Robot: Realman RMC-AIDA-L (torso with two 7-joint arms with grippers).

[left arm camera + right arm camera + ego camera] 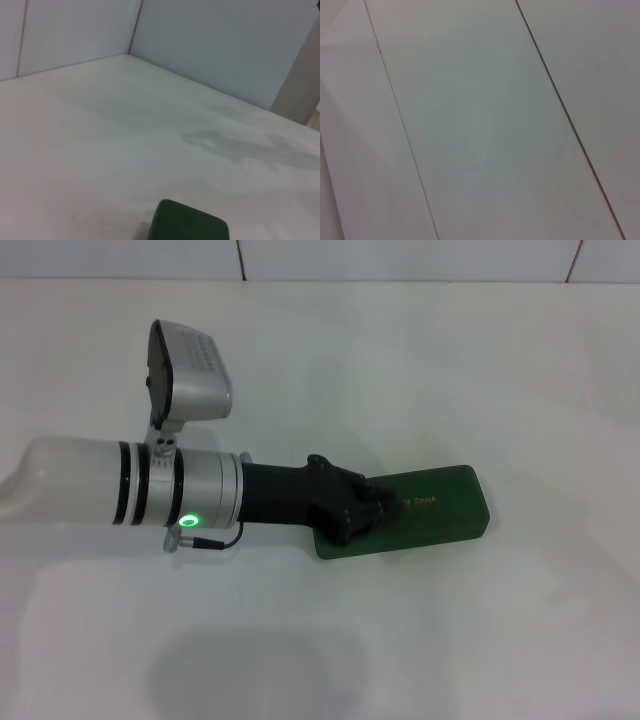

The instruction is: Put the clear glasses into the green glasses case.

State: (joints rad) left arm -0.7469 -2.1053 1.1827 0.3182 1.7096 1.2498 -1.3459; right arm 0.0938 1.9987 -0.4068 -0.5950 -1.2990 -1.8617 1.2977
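The green glasses case (430, 515) lies closed on the white table, right of centre in the head view, with gold lettering on its lid. My left arm reaches in from the left, and my left gripper (368, 515) rests over the case's left end. One rounded corner of the green glasses case (190, 222) shows in the left wrist view. The clear glasses are out of view in every frame. My right gripper does not appear; the right wrist view holds only pale wall panels.
The white table (450, 370) stretches all round the case to a tiled wall (400, 258) at the back. The left wrist view shows the tabletop (125, 135) running to a wall corner.
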